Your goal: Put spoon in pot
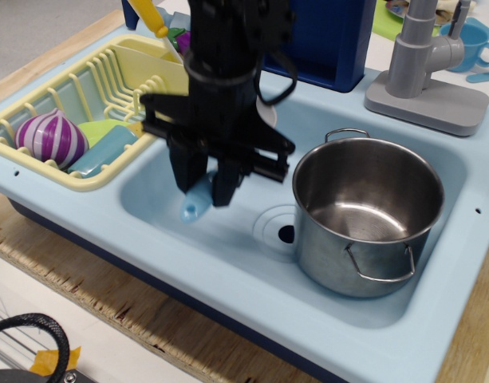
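Note:
My black gripper (206, 190) is shut on the light-blue spoon (195, 204) and holds it lifted above the sink floor, left of the pot. Only the spoon's lower end shows below the fingers (226, 185); its pale bowl shows behind the gripper. The shiny steel pot (364, 215) stands upright in the right half of the light-blue sink (228, 239), empty, with wire loop handles at front and back. The gripper is about a hand's width left of the pot's rim.
A yellow dish rack (84, 96) at the left holds a purple striped ball (51, 137) and a light-blue block (103, 152). A grey faucet (423, 64) stands at the back right, a blue cup (471, 44) behind it. A dark blue box (324, 40) is behind the sink.

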{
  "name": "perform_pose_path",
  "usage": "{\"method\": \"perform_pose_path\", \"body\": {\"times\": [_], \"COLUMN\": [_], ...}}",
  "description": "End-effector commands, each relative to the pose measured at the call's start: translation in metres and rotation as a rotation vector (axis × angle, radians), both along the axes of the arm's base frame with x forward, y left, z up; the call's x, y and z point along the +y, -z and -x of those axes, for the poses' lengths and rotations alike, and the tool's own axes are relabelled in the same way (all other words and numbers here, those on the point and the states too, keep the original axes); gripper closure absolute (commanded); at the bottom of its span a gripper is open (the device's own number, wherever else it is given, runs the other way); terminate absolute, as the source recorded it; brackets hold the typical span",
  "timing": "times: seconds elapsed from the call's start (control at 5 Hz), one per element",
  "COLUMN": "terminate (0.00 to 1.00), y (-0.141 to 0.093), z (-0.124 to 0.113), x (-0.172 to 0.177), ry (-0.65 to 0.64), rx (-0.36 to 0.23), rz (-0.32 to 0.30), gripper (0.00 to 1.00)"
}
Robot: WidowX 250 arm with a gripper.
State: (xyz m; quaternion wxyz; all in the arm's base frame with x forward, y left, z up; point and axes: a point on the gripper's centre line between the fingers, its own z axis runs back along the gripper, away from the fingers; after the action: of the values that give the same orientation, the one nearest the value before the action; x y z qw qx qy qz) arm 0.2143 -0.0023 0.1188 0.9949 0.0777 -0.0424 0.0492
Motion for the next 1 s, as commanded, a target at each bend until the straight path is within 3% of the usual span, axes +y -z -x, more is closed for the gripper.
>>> {"method": "perform_pose_path", "body": {"times": [0.0,0.2,0.6,0.8], "terminate": [0.0,0.0,0.0,0.0], "y": [-0.037,-0.056,-0.06,-0.05], "z": [0.0,0.017,0.035,0.035], "x": [0.0,-0.012,-0.039,-0.057], "ry": [0.154,0.259,0.375,0.407], "rx": [-0.048,-0.064,0.052,0.149], "rz": [0.055,0.068,0.057,0.043], "gripper": [1.0,1.0,1.0,1.0]}}
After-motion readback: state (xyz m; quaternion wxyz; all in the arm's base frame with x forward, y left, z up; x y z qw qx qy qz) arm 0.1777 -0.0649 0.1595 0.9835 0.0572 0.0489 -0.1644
